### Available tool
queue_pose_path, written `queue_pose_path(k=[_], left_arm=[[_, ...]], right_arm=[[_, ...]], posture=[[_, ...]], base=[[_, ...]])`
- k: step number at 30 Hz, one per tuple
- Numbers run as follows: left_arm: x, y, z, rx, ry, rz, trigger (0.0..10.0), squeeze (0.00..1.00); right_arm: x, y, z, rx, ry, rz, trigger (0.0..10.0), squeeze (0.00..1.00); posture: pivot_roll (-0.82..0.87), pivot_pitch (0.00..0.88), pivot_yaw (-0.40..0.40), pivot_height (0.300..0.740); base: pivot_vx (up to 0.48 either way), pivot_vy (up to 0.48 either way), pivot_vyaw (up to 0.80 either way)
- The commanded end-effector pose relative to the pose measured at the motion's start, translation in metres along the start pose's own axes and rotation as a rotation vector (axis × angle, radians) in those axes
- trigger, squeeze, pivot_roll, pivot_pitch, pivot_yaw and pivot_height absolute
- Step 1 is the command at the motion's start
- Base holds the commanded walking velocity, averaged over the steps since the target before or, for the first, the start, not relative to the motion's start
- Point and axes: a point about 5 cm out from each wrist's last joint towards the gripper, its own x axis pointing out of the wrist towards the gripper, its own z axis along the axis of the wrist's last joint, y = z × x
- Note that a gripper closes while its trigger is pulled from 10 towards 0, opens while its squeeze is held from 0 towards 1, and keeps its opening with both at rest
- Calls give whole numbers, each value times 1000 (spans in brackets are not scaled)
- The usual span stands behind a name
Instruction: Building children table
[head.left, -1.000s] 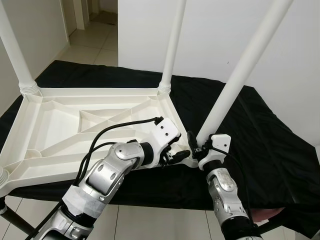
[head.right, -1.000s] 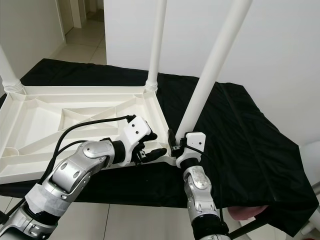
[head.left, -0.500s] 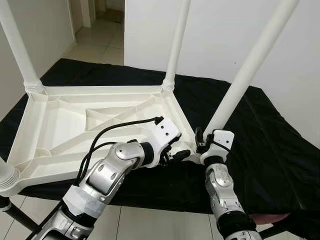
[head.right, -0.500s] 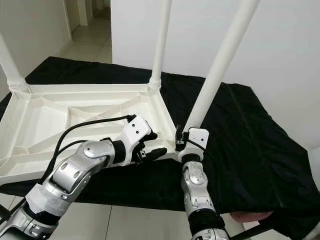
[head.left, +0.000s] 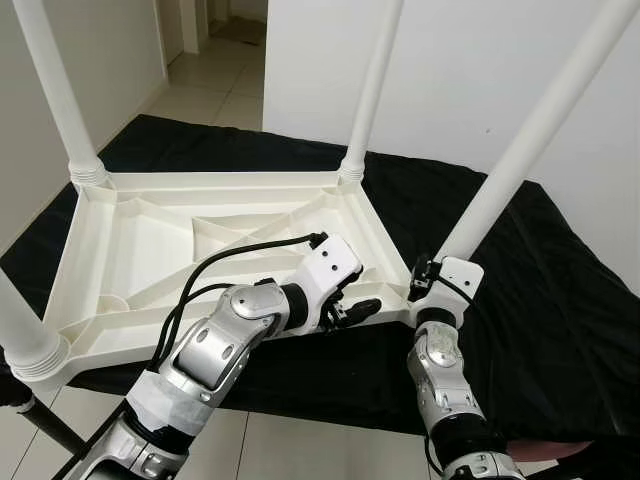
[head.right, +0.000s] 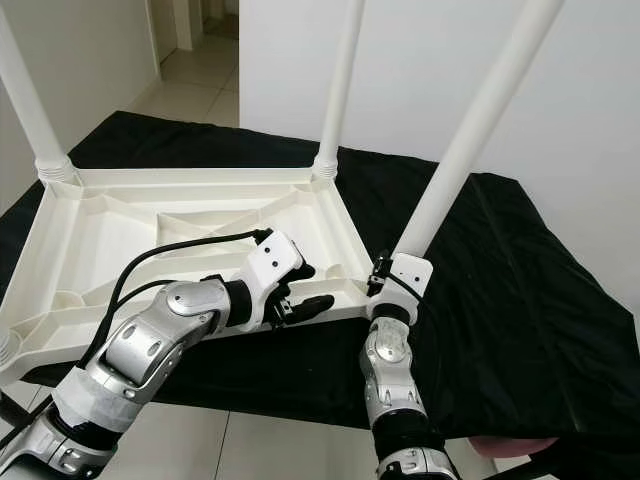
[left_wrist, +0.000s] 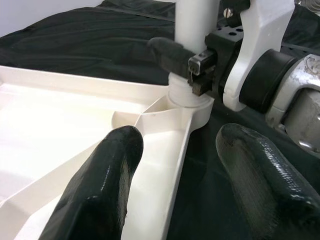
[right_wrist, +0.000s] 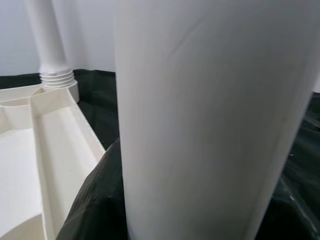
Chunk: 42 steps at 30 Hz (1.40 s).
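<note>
Item 1: white plastic tabletop (head.left: 150, 250), inverted, ribbed underside up, lying on the black cloth (head.left: 540, 290) that covers a raised surface. You have it mostly on the left half of the cloth.

Item 2: legs. Far-left leg (head.left: 62, 95) and far-right leg (head.left: 372, 85) stand upright in their corner sockets. A near-left leg (head.left: 22, 325) rises at the near-left corner. The near-right leg (head.left: 535, 135) stands at the near-right corner, leaning away to the right.

Item 3: your right gripper (head.left: 428, 283), at the base of the near-right leg where it meets the corner socket. In the left wrist view you see its fingers (left_wrist: 170, 50) pressed against that leg just above the socket; it is grasping the leg. The right wrist view has the leg (right_wrist: 210, 120) close up, with the far-right leg and tabletop rim behind.

Item 4: your left gripper (head.left: 350, 308), at the near edge of the tabletop, just left of the near-right corner. Its fingers (left_wrist: 107, 185) stand apart, released, one over the tabletop rim and the other over the cloth.

Item 5: tiled floor (head.left: 215, 85) beyond, and white wall (head.left: 460, 80).
</note>
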Motion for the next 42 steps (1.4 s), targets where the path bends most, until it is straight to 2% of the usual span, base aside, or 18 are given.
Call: queue_pose_path(k=[1,9,17,18,19,20,28,32,33,34,36,40,42], left_arm=[[2,-1,6,20,-9,-17,10000,0],[3,-2,6,22,-11,-18,10000,0],[3,-1,7,23,-11,-19,10000,0],[3,-2,7,23,-11,-20,10000,0],[3,-2,7,22,-11,-20,10000,0],[3,-2,7,23,-11,-22,10000,0],[5,-6,8,26,-18,-38,10000,0],[6,-9,8,25,-22,-45,10000,0],[7,-9,8,24,-22,-47,10000,0],[8,-11,8,23,-23,-50,10000,0],[11,-16,8,17,-23,-62,10000,0],[13,-19,7,13,-24,-72,10000,0],[17,-27,7,-3,-26,-92,10000,0]], right_arm=[[-11,-39,-36,-73,179,-186,10000,0],[-14,-43,-40,-67,207,-242,10000,0],[-11,-37,-35,-36,164,-195,10000,0],[-10,-36,-33,-29,148,-183,10000,576],[-9,-35,-31,-26,139,-176,10000,576],[-9,-34,-29,-16,124,-162,10000,1000],[-3,-34,-16,-16,27,-101,10000,1000],[-1,-34,-13,-20,15,-67,10000,1000],[0,-34,-12,-16,10,-49,10000,361],[0,-33,-12,-1,13,-24,10000,0],[1,-31,-9,10,1,43,10000,0],[2,-31,-7,4,-10,71,10000,0],[4,-32,-5,1,-14,133,10000,0]], posture=[[43,0,-105,740],[44,0,-106,740],[46,0,-106,740],[48,0,-108,740],[48,0,-108,740],[47,0,-107,740],[43,0,-105,740],[41,0,-105,740],[41,0,-105,740],[39,0,-103,740],[39,0,-103,740],[34,0,-103,740],[34,0,-103,740]], base=[[0,0,0],[0,0,0],[0,0,0],[0,0,0],[0,0,0],[0,0,0],[0,0,0],[0,0,0],[0,0,0],[0,0,0],[0,0,0],[0,0,0],[0,0,0]])
